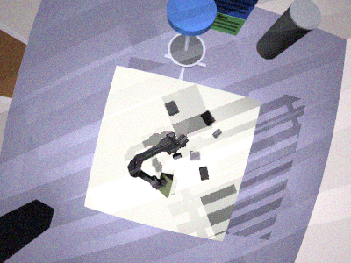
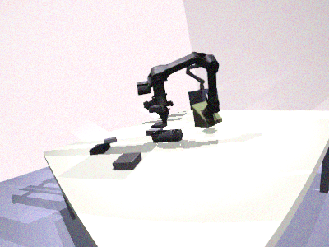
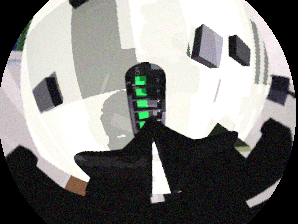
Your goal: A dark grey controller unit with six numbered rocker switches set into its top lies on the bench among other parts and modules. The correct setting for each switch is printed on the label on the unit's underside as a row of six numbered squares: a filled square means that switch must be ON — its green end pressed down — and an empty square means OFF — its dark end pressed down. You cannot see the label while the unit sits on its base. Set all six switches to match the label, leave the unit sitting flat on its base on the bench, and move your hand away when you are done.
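Observation:
The dark controller unit (image 3: 159, 90) (image 2: 170, 136) lies on the bench, switches facing up, with its rounded far end showing in the wrist view. Several of its switches show bright green on their left halves. The nearest part of the row is hidden behind my fingers. The label is out of sight. In the top view the arm largely covers the unit. My gripper (image 3: 150, 122) (image 2: 165, 123) is shut and empty, pointing down just above the unit. Its tips overlap the near switches in the wrist view; whether they touch cannot be told.
A grey box (image 1: 171, 108) (image 2: 127, 160) (image 3: 47, 93), a dark box (image 1: 207, 117) (image 2: 99, 148) and a small grey block (image 1: 217, 132) (image 2: 110, 140) lie around. A light grey module (image 1: 195, 155) (image 3: 207, 46) and a dark one (image 1: 204, 173) (image 3: 240, 51) lie on the unit's other side.

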You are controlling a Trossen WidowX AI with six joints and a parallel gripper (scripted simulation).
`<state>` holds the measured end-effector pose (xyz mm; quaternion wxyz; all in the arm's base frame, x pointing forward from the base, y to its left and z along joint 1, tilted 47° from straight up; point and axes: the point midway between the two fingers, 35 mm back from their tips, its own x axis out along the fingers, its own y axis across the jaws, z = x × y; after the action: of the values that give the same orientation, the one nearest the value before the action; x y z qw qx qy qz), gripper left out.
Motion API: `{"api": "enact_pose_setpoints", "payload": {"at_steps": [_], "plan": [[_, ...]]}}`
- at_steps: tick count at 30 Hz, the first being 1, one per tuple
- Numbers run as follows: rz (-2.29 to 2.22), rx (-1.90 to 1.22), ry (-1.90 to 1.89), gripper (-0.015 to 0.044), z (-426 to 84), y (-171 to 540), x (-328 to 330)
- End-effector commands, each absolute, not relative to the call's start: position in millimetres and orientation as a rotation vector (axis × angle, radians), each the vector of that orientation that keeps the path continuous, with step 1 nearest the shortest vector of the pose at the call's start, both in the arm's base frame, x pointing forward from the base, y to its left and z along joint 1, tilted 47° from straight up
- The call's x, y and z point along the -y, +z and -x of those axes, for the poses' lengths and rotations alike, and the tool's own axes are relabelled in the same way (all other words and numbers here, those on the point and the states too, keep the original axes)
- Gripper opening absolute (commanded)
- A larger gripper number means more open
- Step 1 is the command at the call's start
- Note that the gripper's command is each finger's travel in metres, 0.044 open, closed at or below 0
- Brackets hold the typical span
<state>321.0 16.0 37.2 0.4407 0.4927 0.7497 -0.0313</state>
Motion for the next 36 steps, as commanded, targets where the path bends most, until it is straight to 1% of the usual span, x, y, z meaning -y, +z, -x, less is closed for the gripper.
{"api": "enact_pose_setpoints", "payload": {"at_steps": [1,5,12,22,36], "plan": [[-1.221,-1.862,-0.077,0.0000,-320.2,37.1,-15.4],[-1.256,-1.841,-0.057,0.0000,-313.5,28.5,-13.3],[-1.404,-1.729,0.032,0.0000,-277.6,-3.5,-9.5],[-1.408,-1.725,0.034,0.0000,-276.4,-6.4,-11.7],[-1.408,-1.725,0.034,0.0000,-273.7,-25.4,-30.8]]}}
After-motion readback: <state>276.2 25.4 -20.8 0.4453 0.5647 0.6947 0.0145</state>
